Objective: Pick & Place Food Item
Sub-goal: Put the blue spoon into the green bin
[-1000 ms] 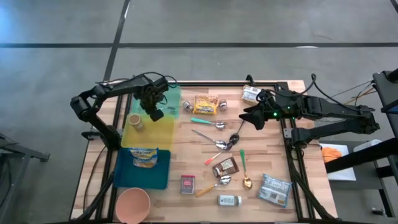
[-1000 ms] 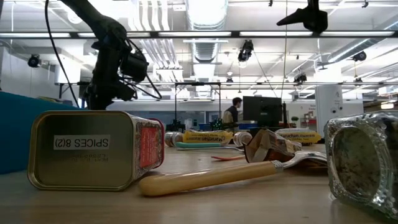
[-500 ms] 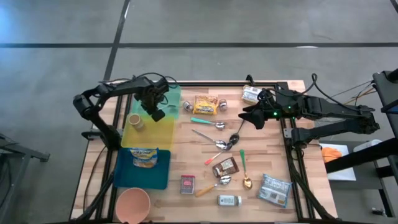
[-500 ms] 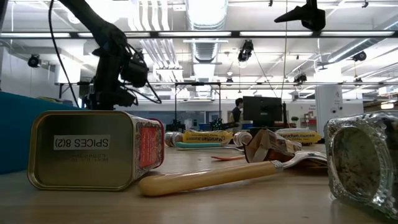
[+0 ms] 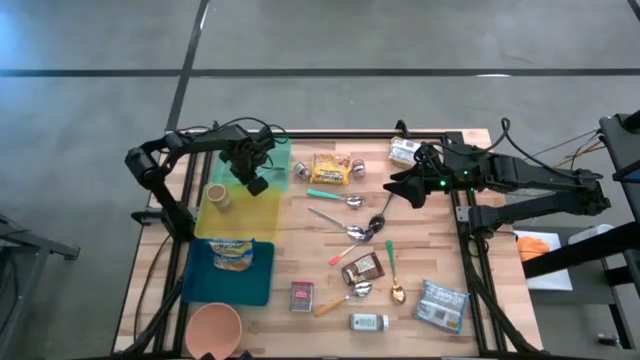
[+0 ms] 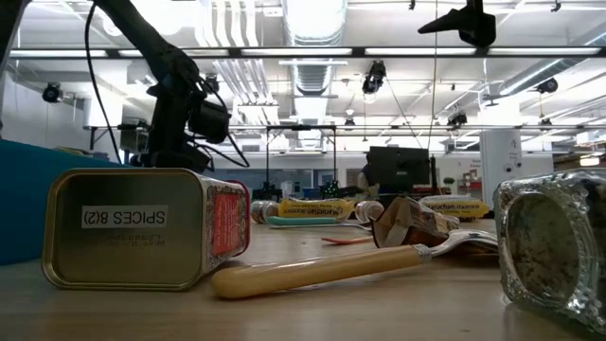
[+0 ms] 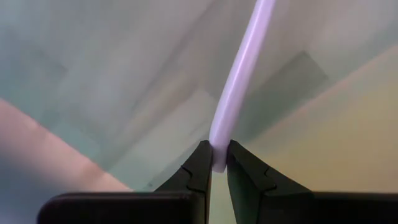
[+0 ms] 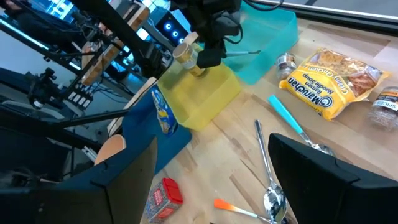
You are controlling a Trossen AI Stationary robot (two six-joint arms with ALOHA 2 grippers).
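Note:
My left gripper (image 7: 219, 163) hangs pointing down over the far left of the table, where a teal bin (image 5: 277, 152) meets a yellow bin (image 5: 240, 210), and it is shut on a thin pale rod (image 7: 239, 74). In the right wrist view the rod (image 8: 244, 53) sticks out level from that gripper (image 8: 210, 45) over the teal bin (image 8: 267, 31). A tan cup (image 5: 216, 194) stands in the yellow bin. My right gripper (image 8: 214, 149) is open and holds nothing, high above the table's right middle (image 5: 400, 187). My left gripper pinches one end of the thin pale rod (image 7: 219, 152) between its two fingertips. The fingers come from above, pointing down, and lie across the rod. The rod runs out roughly level from the fingers over the teal bin; whether its far end rests on anything I cannot tell.
A yellow noodle packet (image 5: 330, 168), several spoons (image 5: 350, 215), a brown packet (image 5: 362, 268), a red spice tin (image 5: 301, 296), a small jar (image 5: 369, 322) and a grey packet (image 5: 441, 303) lie mid-table. A blue tray (image 5: 205, 285) holds a yellow packet; a pink bowl (image 5: 214, 328) sits near-left.
My left gripper has sunk a little toward the bins, still shut on the pale rod and still pointing down.

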